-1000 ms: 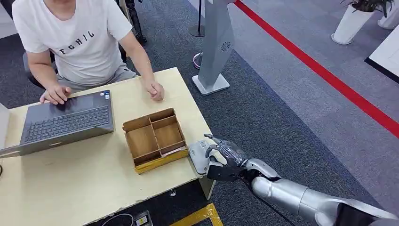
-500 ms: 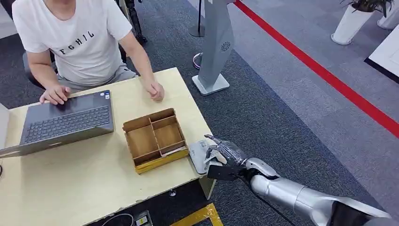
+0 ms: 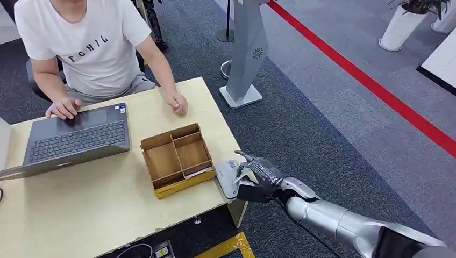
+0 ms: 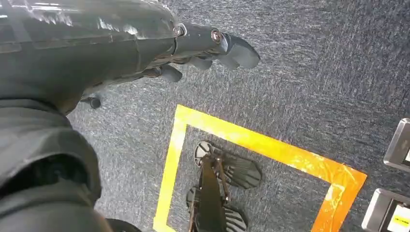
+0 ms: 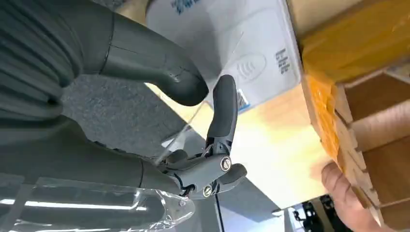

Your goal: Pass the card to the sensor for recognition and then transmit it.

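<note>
Head view: from left, a person point(image 3: 86, 43) sat at a laptop point(image 3: 75, 141) beside a wooden box point(image 3: 177, 158), while the right hand point(image 3: 257, 176) pinched a clear card point(image 5: 193, 130) just over the white sensor point(image 3: 227, 177) at the table point(image 3: 97, 209) edge. Recognition looked under way; the hand-over remained. The left hand point(image 4: 203, 48) hung empty, fingers curled.

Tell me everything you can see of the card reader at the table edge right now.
The card reader is a flat, pale grey-white slab, plastic by its look, lying at the table's near right corner beside the wooden tray. The right wrist view shows a contactless wave symbol, small print and a blue label on its face. The right robot hand hovers at its outer edge, holding a clear card toward it; contact cannot be judged.
</note>
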